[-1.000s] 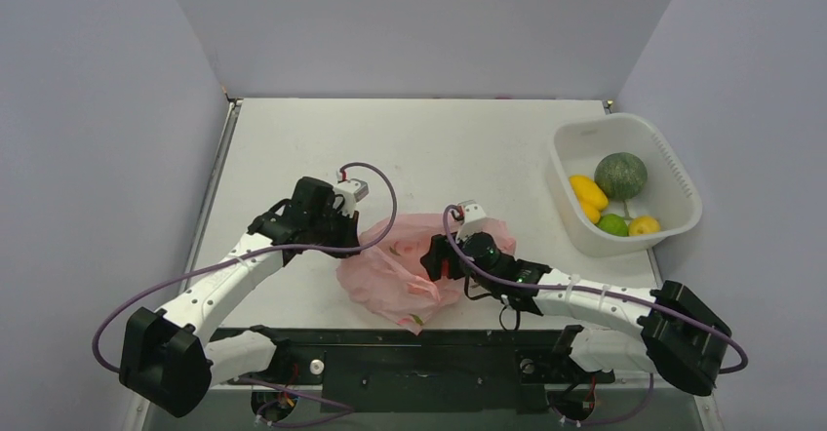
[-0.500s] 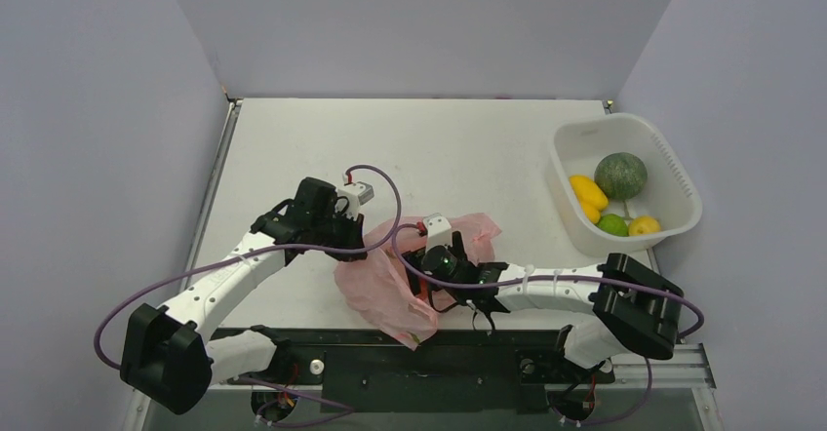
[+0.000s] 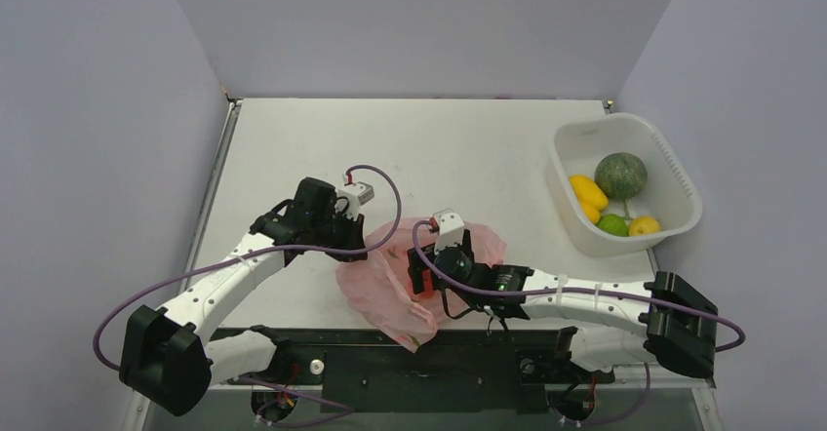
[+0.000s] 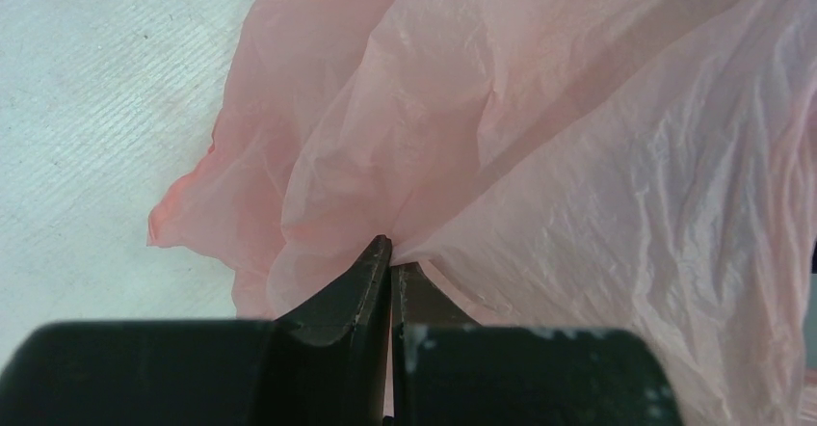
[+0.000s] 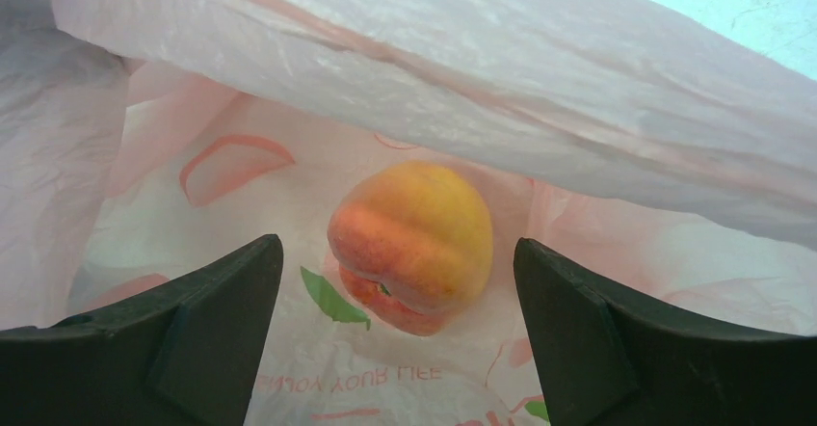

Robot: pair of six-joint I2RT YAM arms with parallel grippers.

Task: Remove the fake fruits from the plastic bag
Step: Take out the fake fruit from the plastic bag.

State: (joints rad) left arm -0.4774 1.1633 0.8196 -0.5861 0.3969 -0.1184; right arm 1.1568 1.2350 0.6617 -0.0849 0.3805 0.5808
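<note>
The pink plastic bag point(image 3: 385, 290) lies near the table's front edge. My left gripper point(image 3: 353, 238) is shut on the bag's upper left edge point(image 4: 405, 243) and holds it up. My right gripper point(image 3: 421, 277) is open with its fingers inside the bag's mouth. In the right wrist view a yellow-and-red peach-like fake fruit point(image 5: 412, 243) lies on the bag's inner floor point(image 5: 318, 349), just ahead of and between the open fingers point(image 5: 207, 301), untouched. Other fake fruits, yellow ones point(image 3: 588, 193) and a green one point(image 3: 613, 224), sit in the white tub point(image 3: 673, 163).
The white tub stands at the right edge of the table and also holds a dark green melon-like ball point(image 3: 621, 175). Grey walls close the table at left, back and right. Purple cables loop over both arms.
My right gripper has moved and turned only a little, and the bag looks much as it did before. My left gripper has kept its hold in place.
</note>
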